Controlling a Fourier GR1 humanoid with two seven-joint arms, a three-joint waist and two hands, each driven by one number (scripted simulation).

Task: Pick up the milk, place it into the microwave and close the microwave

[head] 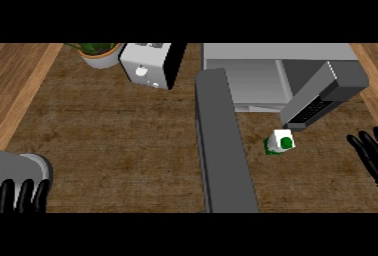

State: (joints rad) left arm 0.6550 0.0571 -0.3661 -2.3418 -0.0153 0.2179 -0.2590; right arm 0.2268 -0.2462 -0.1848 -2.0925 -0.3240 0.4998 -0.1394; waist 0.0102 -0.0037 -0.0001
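Note:
The milk [280, 142], a small white carton with a green label, stands on the brown counter right of centre, just in front of the microwave [277, 55]. The microwave's door [221, 145] is swung wide open and stretches as a long grey slab toward the near edge, left of the milk. Its keypad panel [317, 107] juts out just above the carton. My right hand [365, 152] shows at the right edge, fingers straight, apart from the milk and holding nothing. My left hand [26, 192] rests at the lower left, fingers straight and empty.
A white toaster [148, 65] with a black side stands at the back centre. Left of it is a potted plant [100, 52]. Lighter wood strips [22, 85] border the counter on both sides.

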